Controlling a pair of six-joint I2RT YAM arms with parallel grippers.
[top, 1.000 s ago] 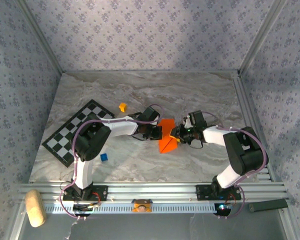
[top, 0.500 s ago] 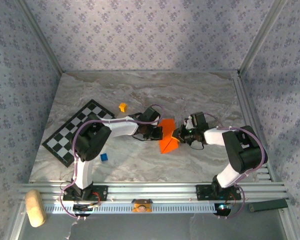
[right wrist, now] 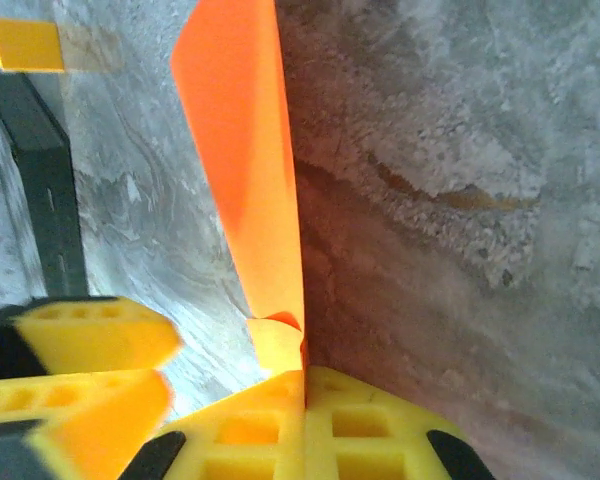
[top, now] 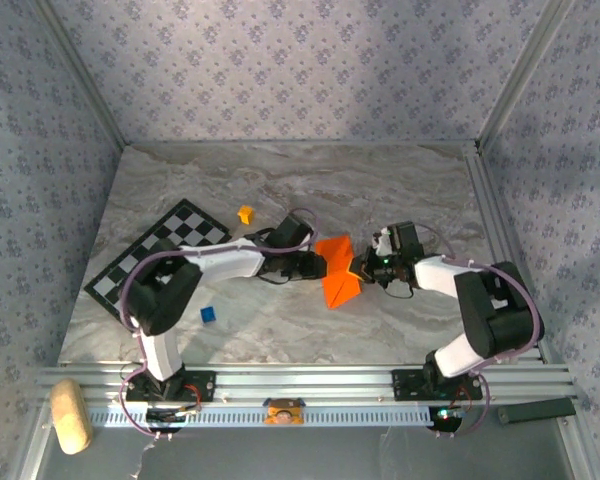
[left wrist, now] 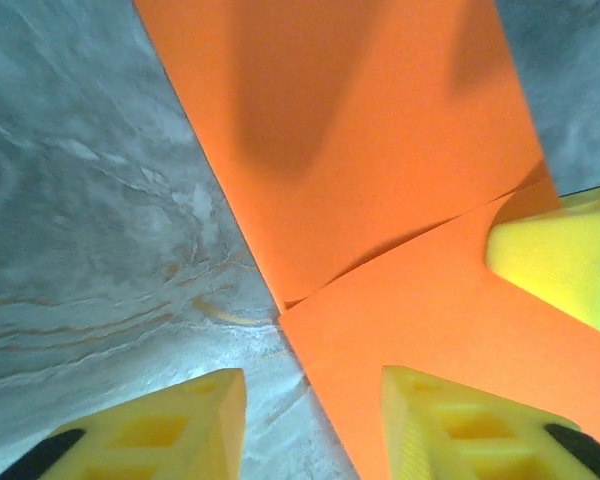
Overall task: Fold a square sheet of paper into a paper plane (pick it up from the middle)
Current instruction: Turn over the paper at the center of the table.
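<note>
With the left hand hanging released, the right hand is pinching only the edge of the orange paper, so pulling risks tearing or unfolding it.

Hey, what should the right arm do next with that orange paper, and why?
Probably carry the right gripper toward the left gripper, folding the flap over. It is shut on the square sheet of paper, whose edge stands up off the table; the left gripper is open, gripping nothing.
</note>
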